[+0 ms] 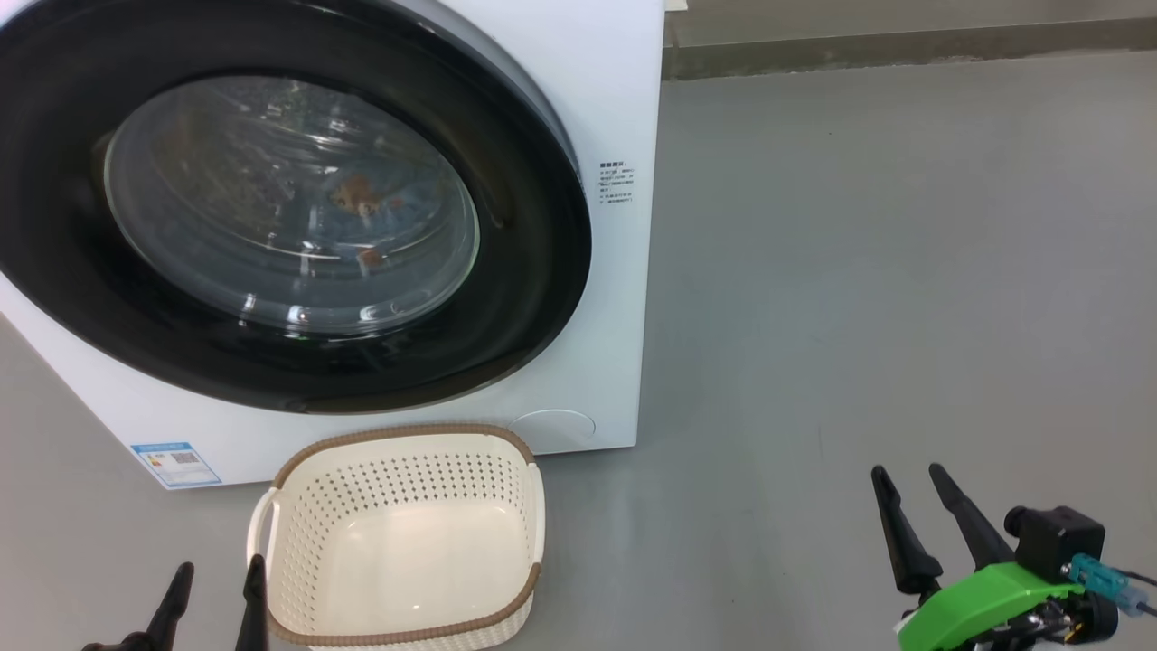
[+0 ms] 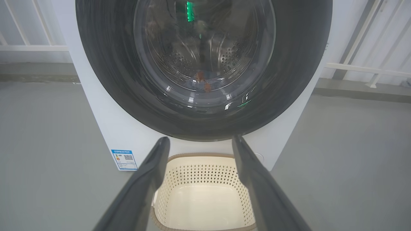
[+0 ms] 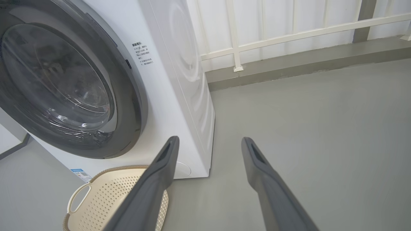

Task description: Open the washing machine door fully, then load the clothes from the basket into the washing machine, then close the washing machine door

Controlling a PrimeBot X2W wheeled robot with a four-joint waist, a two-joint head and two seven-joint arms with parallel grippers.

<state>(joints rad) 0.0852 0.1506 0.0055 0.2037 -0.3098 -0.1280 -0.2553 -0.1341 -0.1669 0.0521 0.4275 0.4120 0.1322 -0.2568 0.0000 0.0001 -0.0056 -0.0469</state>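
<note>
The round black-rimmed glass washing machine door (image 1: 542, 271) is shut on the big white washing machine (image 1: 615, 90). Orange bits inside may be clothes (image 1: 354, 192). The holey cream plastic basket (image 1: 398, 432) sits just below. The left pincer (image 1: 221, 565) and right pincer (image 1: 907, 470) gape, holding nothing.

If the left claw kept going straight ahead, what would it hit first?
Probably the washing machine, near the lower rim of its door; the left gripper seems aimed above the basket, though depth is unclear.
</note>
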